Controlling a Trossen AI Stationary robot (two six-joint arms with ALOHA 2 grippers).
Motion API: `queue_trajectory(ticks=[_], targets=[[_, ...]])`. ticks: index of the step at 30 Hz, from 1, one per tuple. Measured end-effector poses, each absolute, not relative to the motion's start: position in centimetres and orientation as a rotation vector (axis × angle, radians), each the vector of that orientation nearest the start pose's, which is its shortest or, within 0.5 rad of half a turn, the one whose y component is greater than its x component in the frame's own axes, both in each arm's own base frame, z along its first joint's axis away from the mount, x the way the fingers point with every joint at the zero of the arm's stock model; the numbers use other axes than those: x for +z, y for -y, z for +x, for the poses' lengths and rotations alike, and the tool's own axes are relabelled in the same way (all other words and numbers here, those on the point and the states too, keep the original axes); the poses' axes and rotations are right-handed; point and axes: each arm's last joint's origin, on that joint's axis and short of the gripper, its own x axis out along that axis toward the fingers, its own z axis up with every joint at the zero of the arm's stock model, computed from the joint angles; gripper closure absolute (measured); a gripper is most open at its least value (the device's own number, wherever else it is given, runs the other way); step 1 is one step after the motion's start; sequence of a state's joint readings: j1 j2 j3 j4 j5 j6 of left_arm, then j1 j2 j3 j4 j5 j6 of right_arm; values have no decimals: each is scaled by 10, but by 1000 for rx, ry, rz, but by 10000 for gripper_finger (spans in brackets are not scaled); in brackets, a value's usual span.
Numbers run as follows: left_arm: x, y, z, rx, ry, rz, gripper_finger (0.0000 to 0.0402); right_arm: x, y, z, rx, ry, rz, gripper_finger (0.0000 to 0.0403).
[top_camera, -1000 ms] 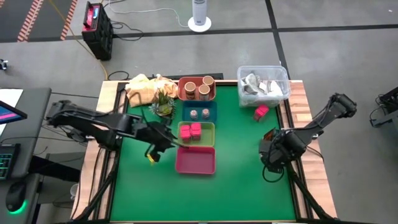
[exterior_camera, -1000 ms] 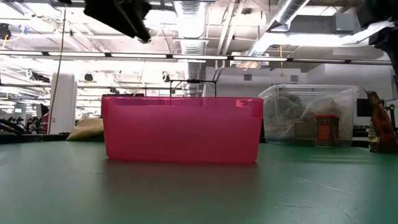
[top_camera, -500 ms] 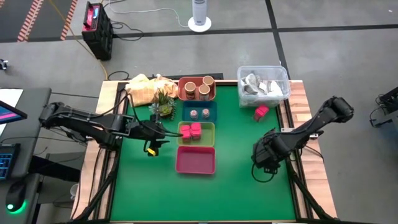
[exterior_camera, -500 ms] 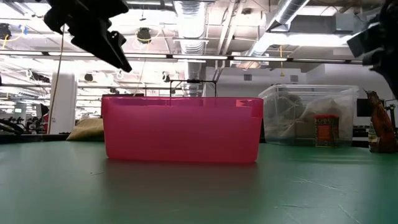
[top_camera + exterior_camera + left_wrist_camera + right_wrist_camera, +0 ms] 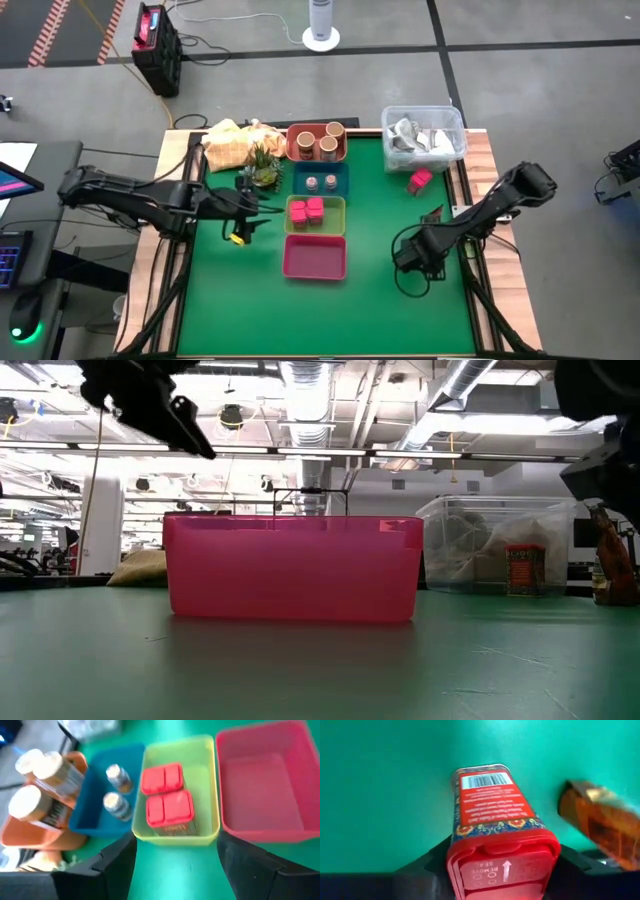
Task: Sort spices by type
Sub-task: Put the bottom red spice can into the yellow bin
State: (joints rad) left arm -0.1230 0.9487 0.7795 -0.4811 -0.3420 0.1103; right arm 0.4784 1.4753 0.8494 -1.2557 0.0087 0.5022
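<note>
Right gripper [image 5: 502,870] jaws clamp red spice tin [image 5: 492,815], lid reading "REMOVE SEAL" w/ arrow; left gripper [image 5: 175,865] jaws wide open, empty.

i see 2 pink-red cube packets [image 5: 167,795] in the yellow-green tray [image 5: 207,831], and a red-capped patterned tin [image 5: 495,827].

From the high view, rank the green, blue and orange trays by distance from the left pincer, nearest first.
From the left pincer, at the table's left side:
1. Green tray, just to its right, holding pink-red cube packets.
2. Blue tray, one row beyond.
3. Orange tray, at the table's far edge.
</note>
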Motion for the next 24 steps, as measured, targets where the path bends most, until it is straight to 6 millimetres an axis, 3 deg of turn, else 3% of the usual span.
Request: queue_trajectory(ticks=[4, 10, 16, 19, 24], targets=[[290, 13, 181, 176, -579, 255, 144, 193, -99, 191, -45, -1789, -148, 172], [293, 6, 178, 210, -544, 245, 145, 237, -100, 220, -32, -1556, -360, 172], [258, 1, 187, 127, -422, 122, 146, 271, -89, 253, -34, -1265, -797, 157], [246, -3, 187, 123, -400, 25, 146, 279, -79, 271, -37, -1152, -886, 158], [242, -9, 185, 197, -391, -115, 146, 287, -58, 297, -55, -1024, -991, 166]])
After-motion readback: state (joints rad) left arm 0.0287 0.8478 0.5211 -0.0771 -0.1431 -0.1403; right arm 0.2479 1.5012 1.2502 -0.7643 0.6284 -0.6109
